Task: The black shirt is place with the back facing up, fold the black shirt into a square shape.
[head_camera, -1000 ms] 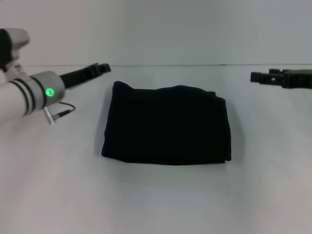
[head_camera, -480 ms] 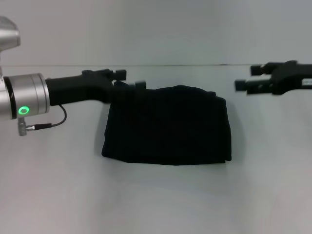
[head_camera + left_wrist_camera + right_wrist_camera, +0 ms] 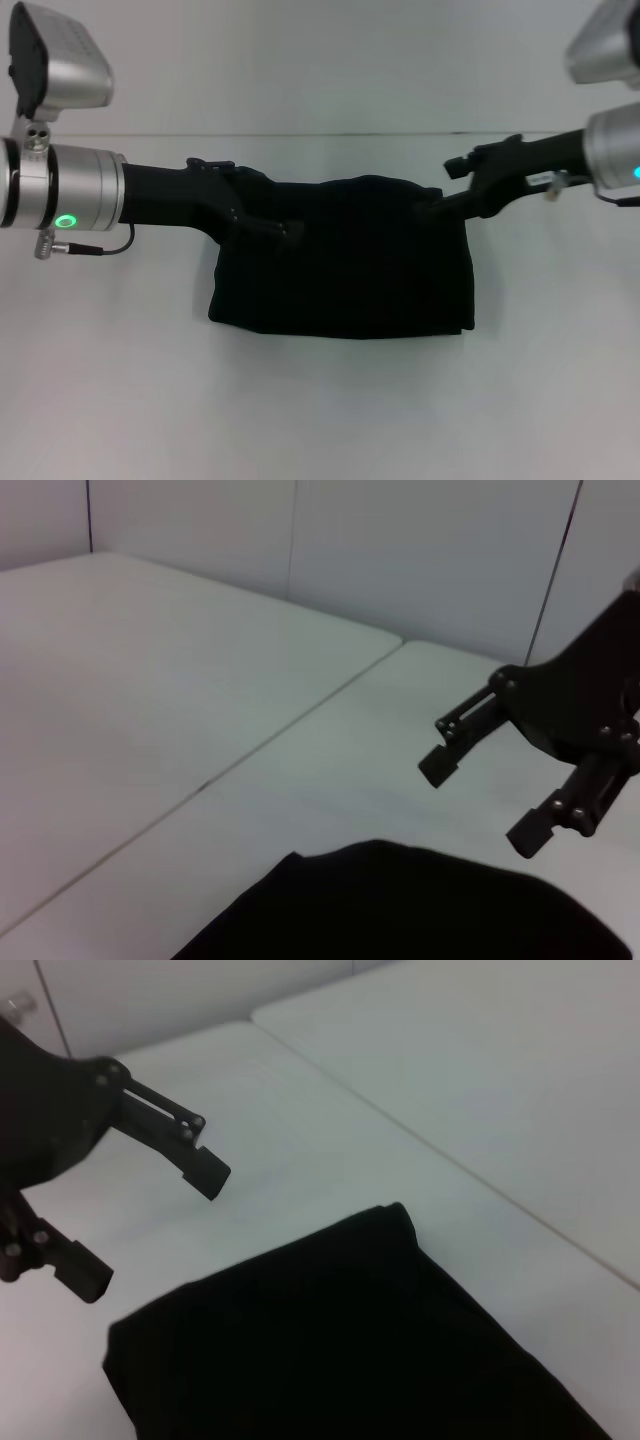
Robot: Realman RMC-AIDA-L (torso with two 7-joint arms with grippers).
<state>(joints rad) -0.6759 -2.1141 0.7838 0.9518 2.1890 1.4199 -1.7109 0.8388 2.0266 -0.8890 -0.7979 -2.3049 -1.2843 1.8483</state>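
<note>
The black shirt lies folded into a compact, roughly square block in the middle of the white table, with no print showing. My left gripper is open and hovers over the shirt's far left corner. My right gripper is open too, at the shirt's far right corner. The left wrist view shows the shirt with the right gripper beyond it, fingers spread. From the right wrist, the shirt lies in front of the left gripper, which holds nothing.
The white table spreads around the shirt on all sides. A seam runs across the tabletop behind the shirt, and a pale wall stands at the back.
Both arms have swung inward from the table's sides to the shirt's far corners. The shirt has not moved.
</note>
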